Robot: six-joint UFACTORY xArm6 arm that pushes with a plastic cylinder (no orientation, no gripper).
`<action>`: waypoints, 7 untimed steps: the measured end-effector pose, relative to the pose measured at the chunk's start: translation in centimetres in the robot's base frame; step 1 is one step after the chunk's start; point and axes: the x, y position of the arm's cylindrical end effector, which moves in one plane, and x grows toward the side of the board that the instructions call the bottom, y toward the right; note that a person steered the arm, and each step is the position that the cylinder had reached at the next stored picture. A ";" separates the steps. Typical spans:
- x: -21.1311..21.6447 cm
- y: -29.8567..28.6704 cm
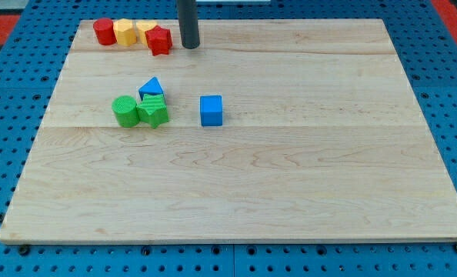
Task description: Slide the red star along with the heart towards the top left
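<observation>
Dark straight rod stands upright at the view's top, left of centre; my tip [189, 46] rests on the pale wooden desk [290, 169] just to the view's right of the red star block [160, 39], a narrow gap between them. No claw on this rod, so no open or closed state applies. Red star sits in the top-left corner region, touching the yellow heart block [145, 31] on its upper left. Heart is partly hidden behind the star. Row continues leftward: yellow block [125, 31], shape unclear, then red cylinder block [104, 31]. Well below: green cylinder block [125, 111] touching green star block [153, 111], blue triangular block [151, 87] just behind them. Blue cube block [211, 110] stands apart to their right.
</observation>
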 end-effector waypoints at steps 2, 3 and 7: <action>-1.3 -1.5; -1.6 -1.1; 3.8 -3.8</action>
